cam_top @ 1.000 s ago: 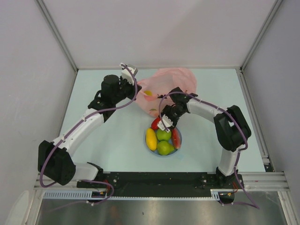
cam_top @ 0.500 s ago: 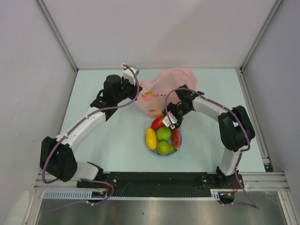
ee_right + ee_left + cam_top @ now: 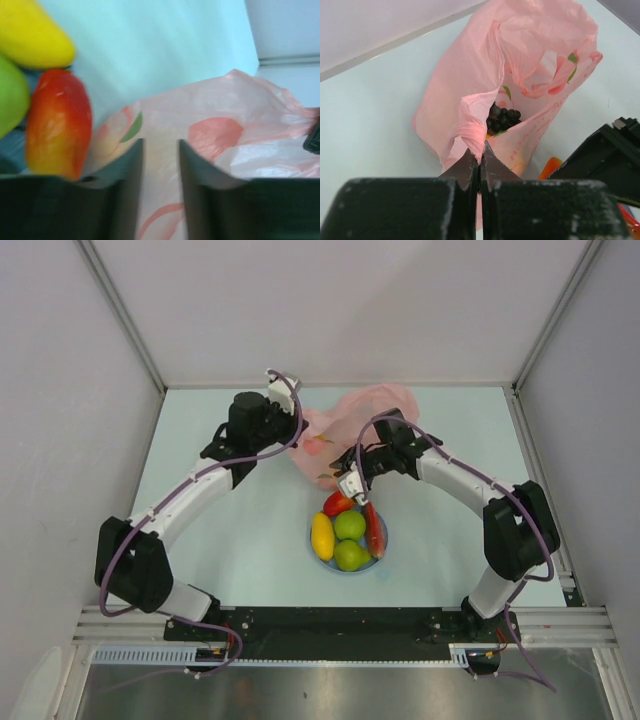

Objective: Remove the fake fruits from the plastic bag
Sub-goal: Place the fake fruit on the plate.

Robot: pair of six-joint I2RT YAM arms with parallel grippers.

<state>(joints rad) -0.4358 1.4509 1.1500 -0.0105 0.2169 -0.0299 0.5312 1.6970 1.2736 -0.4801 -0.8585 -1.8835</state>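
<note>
- The left claw [image 3: 479,167] is squeezing tight on a bunched-up fold of the pink plastic bag [image 3: 530,60]. No gap is showing between its two fingers.
- The bag is spreading out in front of this claw. Its mouth is gaping open just past the pinched fold.
- A dark grape bunch [image 3: 503,118] is sitting down inside the bag, just ahead of the left claw's tips.
- The right claw [image 3: 161,165] is holding its fingers a little way apart, with a narrow gap. Nothing is being pinched between them.
- The crinkly bag is lying right in front of the right claw and showing through the gap. I cannot tell if the tips are touching it.
- A red fruit [image 3: 59,122] is sitting close beside the right claw, off to one side of its fingers.
- A yellow fruit [image 3: 32,32] is lying farther out on that same side, past the red one. A green fruit [image 3: 10,95] is peeking in next to both of them.
- From above, the light blue plate [image 3: 384,538] is sitting on the table [image 3: 220,540] just behind the right claw, toward the arm bases. It is holding several fruits.
- The two claws are reaching to the bag from opposite sides.
</note>
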